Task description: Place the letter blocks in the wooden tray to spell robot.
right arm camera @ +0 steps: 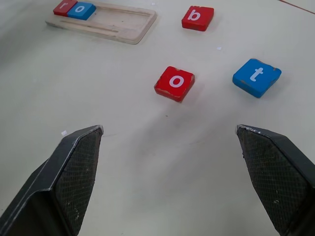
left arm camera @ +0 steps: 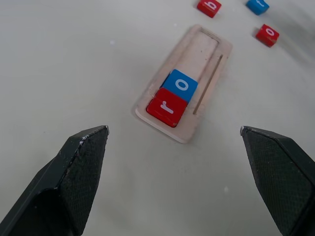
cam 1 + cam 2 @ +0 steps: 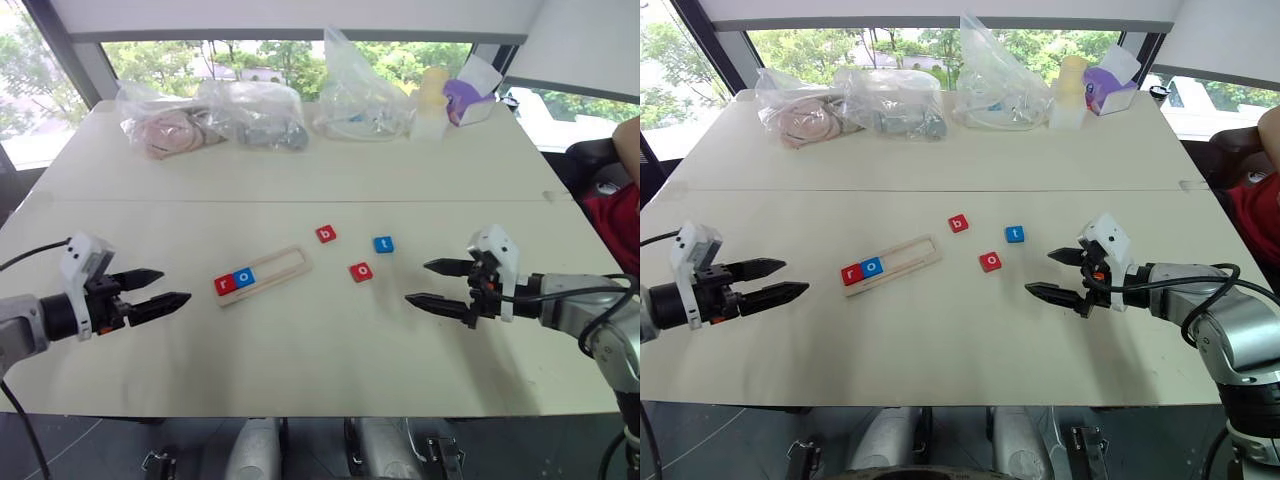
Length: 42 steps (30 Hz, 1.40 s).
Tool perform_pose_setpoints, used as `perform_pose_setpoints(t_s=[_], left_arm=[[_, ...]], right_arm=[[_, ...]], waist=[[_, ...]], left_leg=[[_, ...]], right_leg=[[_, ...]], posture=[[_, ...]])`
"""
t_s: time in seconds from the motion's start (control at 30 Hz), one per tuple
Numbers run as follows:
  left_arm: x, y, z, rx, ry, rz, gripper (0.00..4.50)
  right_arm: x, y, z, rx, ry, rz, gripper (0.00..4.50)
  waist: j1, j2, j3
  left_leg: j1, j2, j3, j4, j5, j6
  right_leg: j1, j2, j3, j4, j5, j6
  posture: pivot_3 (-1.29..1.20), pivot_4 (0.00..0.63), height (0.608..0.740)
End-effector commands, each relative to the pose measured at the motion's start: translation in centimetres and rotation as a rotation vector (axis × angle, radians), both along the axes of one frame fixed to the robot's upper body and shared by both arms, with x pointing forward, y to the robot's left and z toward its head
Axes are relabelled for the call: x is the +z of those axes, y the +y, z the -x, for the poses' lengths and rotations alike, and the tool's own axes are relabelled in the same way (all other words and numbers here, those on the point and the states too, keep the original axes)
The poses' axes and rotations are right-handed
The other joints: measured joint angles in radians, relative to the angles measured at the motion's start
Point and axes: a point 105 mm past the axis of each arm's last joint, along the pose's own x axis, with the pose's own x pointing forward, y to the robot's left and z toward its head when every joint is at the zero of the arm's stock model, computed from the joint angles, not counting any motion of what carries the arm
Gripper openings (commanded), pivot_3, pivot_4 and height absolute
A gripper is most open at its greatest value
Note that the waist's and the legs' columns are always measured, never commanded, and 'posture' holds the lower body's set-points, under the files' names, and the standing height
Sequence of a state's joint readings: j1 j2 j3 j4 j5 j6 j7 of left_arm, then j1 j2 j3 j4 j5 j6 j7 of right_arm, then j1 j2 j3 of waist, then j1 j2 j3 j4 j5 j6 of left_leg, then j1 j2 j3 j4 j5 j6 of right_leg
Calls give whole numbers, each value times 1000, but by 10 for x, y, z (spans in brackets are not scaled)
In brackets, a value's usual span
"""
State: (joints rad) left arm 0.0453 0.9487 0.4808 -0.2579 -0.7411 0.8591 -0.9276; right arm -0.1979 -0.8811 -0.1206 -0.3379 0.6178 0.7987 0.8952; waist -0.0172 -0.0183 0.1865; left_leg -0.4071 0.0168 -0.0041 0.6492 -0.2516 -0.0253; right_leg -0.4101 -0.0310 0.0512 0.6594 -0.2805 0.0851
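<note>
Head view: the tray (image 3: 262,276) lies on the surface (image 3: 300,340) with r (image 3: 223,284) and blue o (image 3: 244,277) seated at its left end. Loose b (image 3: 326,234), t (image 3: 383,244) and red o (image 3: 360,271) sit near together, so grabbing o or t before b would likely misspell.

Left wrist view: the left claw (image 2: 172,132) gapes wide, empty, short of the tray.

Right wrist view: the right claw (image 1: 170,130) is spread wide, empty, touching nothing; it could nudge the red o.

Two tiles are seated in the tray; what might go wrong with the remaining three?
The red o lies closest to the open right gripper, but the red b is due next, so the order could slip. The wooden tray lies loose and angled; pushing a tile in might shift it.
</note>
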Motion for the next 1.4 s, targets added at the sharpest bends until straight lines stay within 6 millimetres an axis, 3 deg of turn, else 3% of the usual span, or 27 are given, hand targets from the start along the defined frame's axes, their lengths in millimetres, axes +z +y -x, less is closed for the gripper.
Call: perform_pose_setpoints(t_s=[0.03, 0.23, 0.47, 0.8, 0.97, 1.13, 1.27, 1.4], left_arm=[[12, 3, -1, 11, -74, -53, 4500], [17, 5, -5, 30, -107, -73, 4500], [13, 8, -5, 26, -101, -125, 4500], [33, 30, -5, 19, -136, -229, 4500], [23, 2, -13, -152, -132, -283, 4500], [10, -31, -30, -328, -151, -333, 4500], [-12, -40, -38, -366, -139, -321, 4500], [-21, -45, -46, -360, -157, -306, 4500]], right_arm=[[6, 3, -2, 15, -35, -4, 4474], [5, 4, -5, 14, -54, 19, 4474], [-11, 6, -6, 9, -59, 87, 4474], [-1, 2, -10, 15, -59, 54, 4474], [14, 31, 2, 114, -36, -38, 4474], [12, 74, 23, 231, -14, -80, 4474], [6, 101, 31, 247, -22, -102, 4474], [-2, 112, 35, 246, -17, -105, 4474]], waist=[[1, 0, 0], [0, 0, 0], [0, 0, 0], [0, 0, 0], [0, 0, 0], [3, 0, 0], [-4, 0, 0], [0, 0, 0]], left_leg=[[0, 0, 0, 0, 0, 0], [0, 0, 0, 0, 0, 0], [0, 0, 0, 0, 0, 0], [0, 0, 0, 0, 0, 0], [0, 0, 1, 0, 0, 0], [-1, 0, -1, 0, 0, 0], [-1, 0, 1, -1, 0, 0], [-2, 0, 0, 0, 0, 0]], right_leg=[[0, 0, 0, 0, 0, 0], [0, 0, 0, 0, -1, -1], [0, 0, 0, 0, -1, -1], [0, 0, 0, 0, -1, -2], [0, 0, 0, 0, -1, -2], [0, 1, 0, 0, -1, -1], [-1, 2, 0, 0, 1, 2], [-2, 2, 0, 1, 1, 2]], posture=[[0, 150, 735], [0, 150, 735], [0, 150, 735], [0, 150, 735], [0, 150, 735], [0, 150, 735], [0, 150, 735], [0, 150, 735]])
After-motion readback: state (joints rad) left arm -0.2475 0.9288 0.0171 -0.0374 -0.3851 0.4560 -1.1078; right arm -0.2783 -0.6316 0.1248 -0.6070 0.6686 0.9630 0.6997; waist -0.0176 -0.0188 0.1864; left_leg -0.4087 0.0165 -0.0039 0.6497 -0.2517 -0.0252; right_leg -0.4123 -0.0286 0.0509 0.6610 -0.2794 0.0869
